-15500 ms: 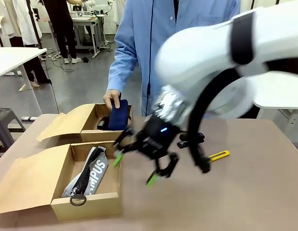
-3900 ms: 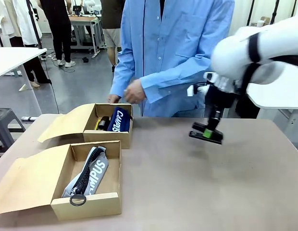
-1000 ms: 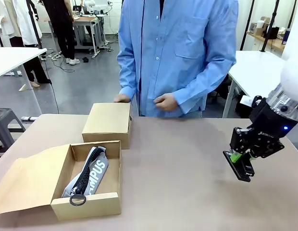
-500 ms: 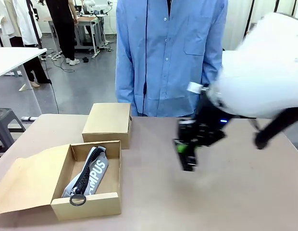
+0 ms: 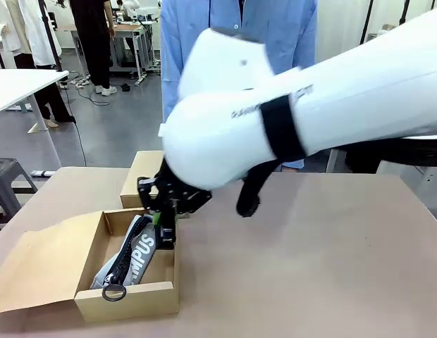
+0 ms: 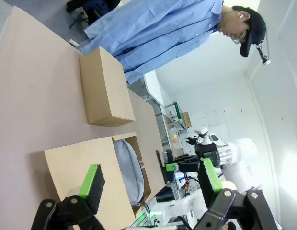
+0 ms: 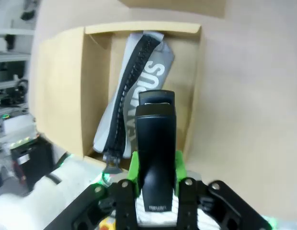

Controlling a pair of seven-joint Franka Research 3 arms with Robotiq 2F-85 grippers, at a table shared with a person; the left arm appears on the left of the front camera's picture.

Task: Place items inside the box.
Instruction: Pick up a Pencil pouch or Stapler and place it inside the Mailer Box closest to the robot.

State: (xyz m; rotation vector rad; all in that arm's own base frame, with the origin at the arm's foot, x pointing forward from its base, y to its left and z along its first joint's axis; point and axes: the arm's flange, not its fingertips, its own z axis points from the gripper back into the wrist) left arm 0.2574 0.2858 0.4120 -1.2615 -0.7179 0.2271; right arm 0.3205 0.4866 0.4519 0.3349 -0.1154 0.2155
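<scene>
Right gripper [image 7: 156,166] clamps the black stapler [image 7: 155,129] above the open box [image 7: 97,81]; left gripper [image 6: 152,178] gapes empty

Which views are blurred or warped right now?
Front view: the right arm, close to the lens, is smeared by blur; the open box and grey pouch are sharp. Right wrist view: the black stapler is crisp, frame edges soft and bowed. Left wrist view: rolled sideways, far wall blown out white.
</scene>
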